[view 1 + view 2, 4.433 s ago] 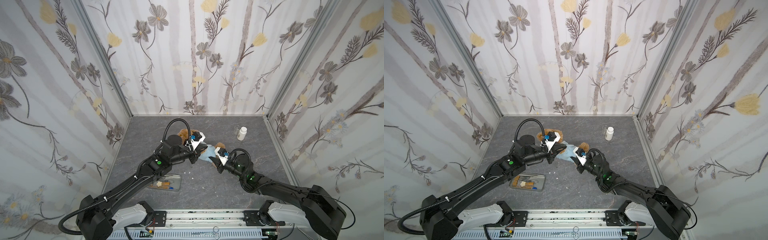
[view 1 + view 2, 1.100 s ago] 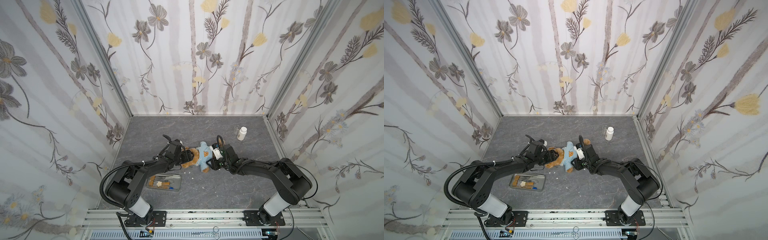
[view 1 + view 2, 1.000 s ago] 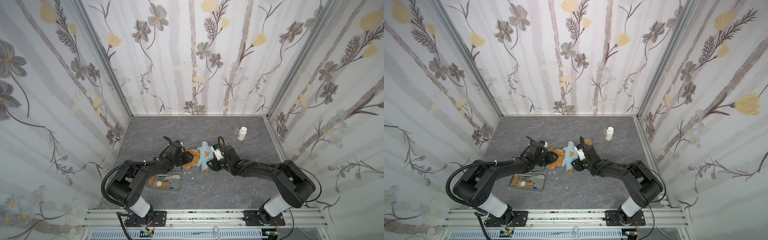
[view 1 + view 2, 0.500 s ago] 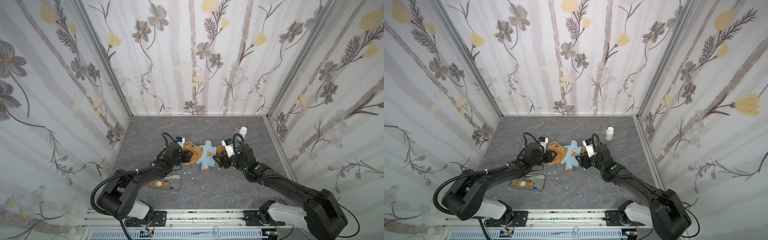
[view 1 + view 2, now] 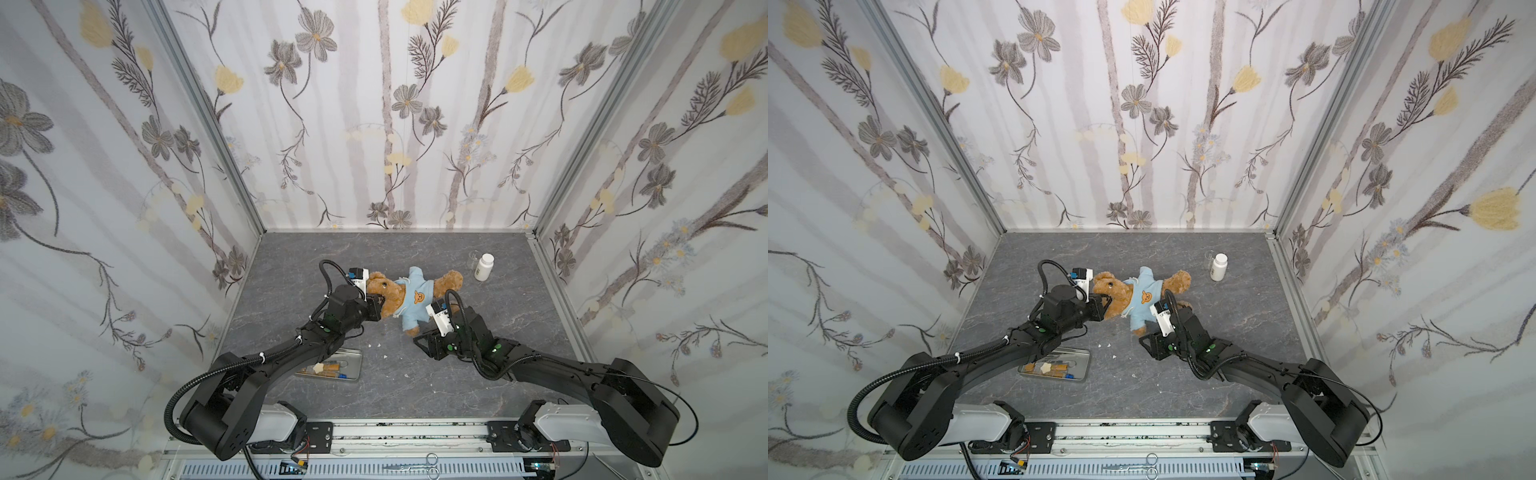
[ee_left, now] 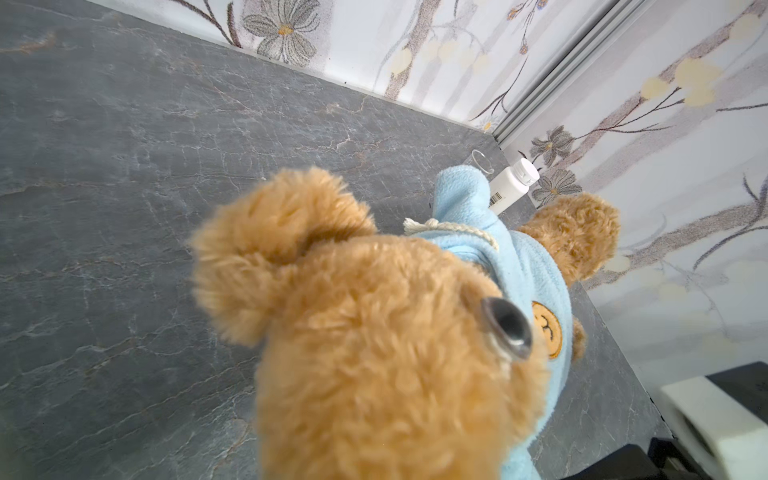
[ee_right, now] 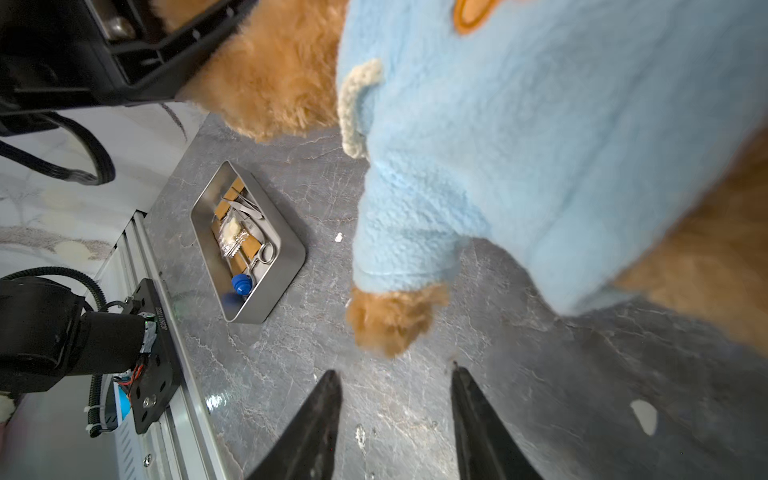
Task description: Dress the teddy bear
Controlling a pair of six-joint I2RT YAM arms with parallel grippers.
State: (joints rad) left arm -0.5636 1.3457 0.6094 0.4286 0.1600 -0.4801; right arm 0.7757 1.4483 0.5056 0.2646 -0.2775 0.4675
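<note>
The teddy bear (image 5: 384,291) lies across the middle of the grey table in both top views, head to the left (image 5: 1111,293). It wears a light blue shirt (image 5: 415,301) with an orange bear-face emblem (image 6: 547,328). My left gripper (image 5: 376,306) is shut on the fur of the bear's head, which fills the left wrist view and hides the jaws there. My right gripper (image 7: 395,374) stands open just short of the bear's near paw (image 7: 390,320), with only bare table between its fingers. In a top view it sits in front of the shirt's hem (image 5: 1145,341).
A white bottle (image 5: 483,267) and a small clear cup (image 5: 473,257) stand at the back right. A metal tray (image 5: 353,370) with small tools lies at the front left, under the left arm. White scraps (image 5: 386,356) dot the table. Patterned walls close in three sides.
My left gripper has closed on the bear's head. My right gripper has come off the shirt and drawn back toward the front, its jaws now narrower than half a second ago.
</note>
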